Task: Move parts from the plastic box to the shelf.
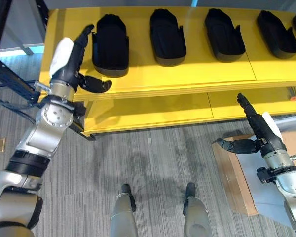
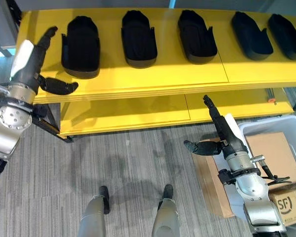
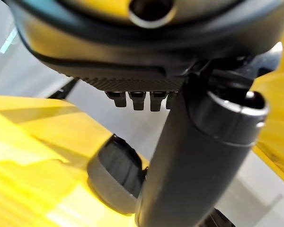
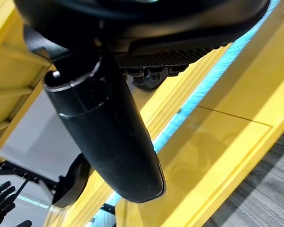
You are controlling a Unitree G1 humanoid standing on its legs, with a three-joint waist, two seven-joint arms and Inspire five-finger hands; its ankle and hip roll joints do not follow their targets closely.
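Observation:
Several black moulded parts lie in a row on the top of the yellow shelf (image 1: 197, 74); the leftmost part (image 1: 110, 45) is nearest my left hand. My left hand (image 1: 69, 61) is raised at the shelf's left end, fingers straight and thumb spread toward that part, holding nothing. The same part (image 3: 116, 175) shows past the thumb in the left wrist view. My right hand (image 2: 226, 129) hovers lower right in front of the shelf's lower board, fingers straight, thumb out, empty. The grey plastic box (image 2: 266, 127) stands at the right, holding cardboard (image 2: 274, 155).
A flat cardboard sheet (image 1: 232, 173) lies on the grey carpet beside the box. A dark metal frame (image 1: 7, 74) stands at the shelf's left end. A small cardboard carton (image 2: 288, 202) sits in the box. Open carpet lies in front of the shelf.

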